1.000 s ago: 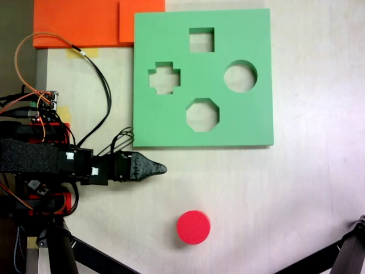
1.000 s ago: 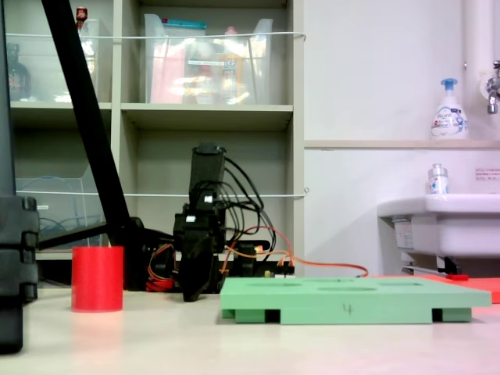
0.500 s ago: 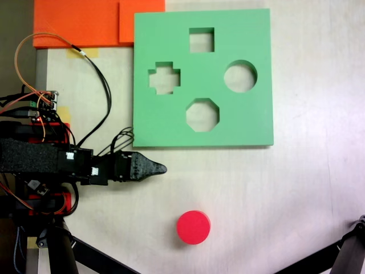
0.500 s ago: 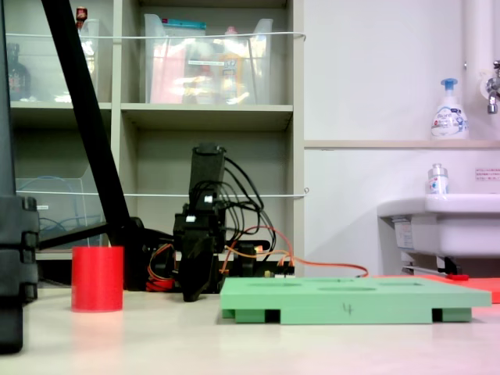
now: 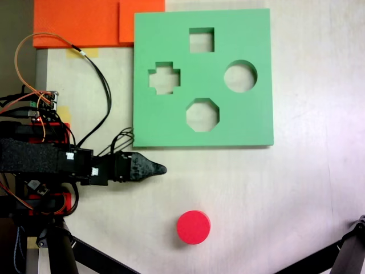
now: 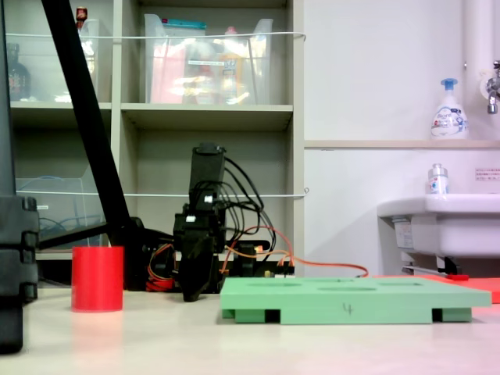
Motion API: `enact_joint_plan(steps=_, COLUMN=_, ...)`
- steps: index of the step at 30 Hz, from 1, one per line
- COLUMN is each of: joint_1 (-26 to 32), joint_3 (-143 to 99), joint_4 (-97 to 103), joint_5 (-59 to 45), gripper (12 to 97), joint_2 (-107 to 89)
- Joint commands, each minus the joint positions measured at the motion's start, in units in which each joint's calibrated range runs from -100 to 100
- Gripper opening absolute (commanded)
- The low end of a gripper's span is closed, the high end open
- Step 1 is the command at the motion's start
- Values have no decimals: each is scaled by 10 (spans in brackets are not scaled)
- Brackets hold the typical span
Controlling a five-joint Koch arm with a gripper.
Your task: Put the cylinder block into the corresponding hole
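The red cylinder (image 5: 193,227) stands upright on the table, apart from the green board (image 5: 171,123), so nothing is grasped yet. The claw (image 5: 161,169) rests low just beside the board's edge (jaws overlap; I cannot tell its opening). The round hole (image 5: 240,76) sits empty among 4 cutouts.

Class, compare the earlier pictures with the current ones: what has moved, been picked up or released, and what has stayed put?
Nothing visibly changed. The end effector remains low beside the green board, holding nothing. The red cylinder block stands in the same spot on the table, apart from the arm, and the circular hole is unfilled as before.
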Motion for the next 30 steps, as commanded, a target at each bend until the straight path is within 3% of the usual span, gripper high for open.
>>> enact_joint_plan(steps=1, joint_1=-17, joint_3=-17, joint_4=-13, joint_5=21, gripper=522, joint_2=-5)
enact_joint_plan(steps=9, joint_1=-27, joint_3=-17, joint_4=409, joint_5=347, gripper=518, joint_2=-5)
enact_joint_plan(steps=19, joint_1=-57, joint_3=-17, joint_4=473, joint_5=484, gripper=511, joint_2=-5)
enact_joint_plan(steps=23, joint_1=-74, joint_3=-17, joint_4=463, joint_5=487, gripper=506, joint_2=-5)
enact_joint_plan(steps=30, joint_1=-77, joint_3=-17, joint_4=491, joint_5=487, gripper=697, joint_2=-5)
